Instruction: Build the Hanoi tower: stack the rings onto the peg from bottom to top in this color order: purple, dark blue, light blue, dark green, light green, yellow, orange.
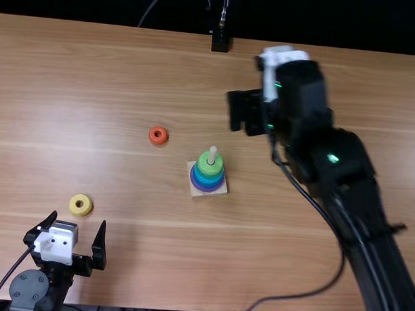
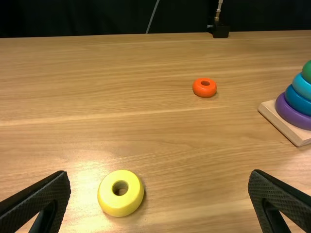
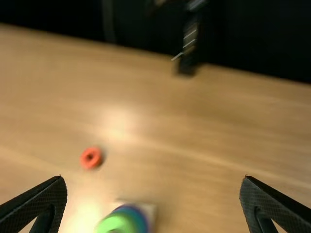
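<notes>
One orange ring [image 1: 152, 140], one yellow ring [image 1: 73, 208], both loose, green-topped stack [image 1: 208, 177]

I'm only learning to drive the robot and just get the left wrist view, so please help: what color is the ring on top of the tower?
Observer: It's the light green ring.
Operator: Does anything poke out of it?
Observer: Yes, the tip of the peg sticks up through its hole.
Operator: Is the other arm pinching a ring?
Observer: No, the right end effector is open, with its two fingers wide apart.
</notes>
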Available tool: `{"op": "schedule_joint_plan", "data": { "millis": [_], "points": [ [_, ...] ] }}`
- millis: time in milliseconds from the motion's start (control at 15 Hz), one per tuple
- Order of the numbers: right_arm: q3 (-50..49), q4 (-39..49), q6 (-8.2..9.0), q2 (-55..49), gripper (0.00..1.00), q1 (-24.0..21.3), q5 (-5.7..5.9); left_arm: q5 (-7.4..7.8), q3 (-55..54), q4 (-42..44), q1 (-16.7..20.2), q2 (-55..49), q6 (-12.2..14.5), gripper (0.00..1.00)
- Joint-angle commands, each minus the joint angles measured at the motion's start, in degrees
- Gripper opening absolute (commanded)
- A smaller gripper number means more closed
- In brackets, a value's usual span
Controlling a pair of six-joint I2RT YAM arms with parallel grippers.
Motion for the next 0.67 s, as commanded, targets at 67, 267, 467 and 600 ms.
{"op": "schedule_joint_plan", "data": {
  "millis": [67, 267, 467, 600],
  "points": [
    [-15.87, 7.88, -0.49, -12.35, 1.0, -5.27, 4.42, 1.23, -6.15, -4.22, 0.34, -0.89, 0.84, 1.0],
    [-32.39, 18.74, -0.7, -29.13, 1.0, -13.62, 3.79, 1.23, -6.15, -4.22, 0.34, -0.89, 0.84, 1.0],
    [-46.98, 27.92, -0.81, -46.18, 1.0, -20.57, 0.31, 1.23, -6.15, -4.22, 0.34, -0.89, 0.84, 1.0],
    [-54.89, 28.45, -1.86, -54.45, 1.0, -22.15, -3.59, 1.23, -6.15, -4.22, 0.34, -0.89, 0.84, 1.0]
  ]
}}
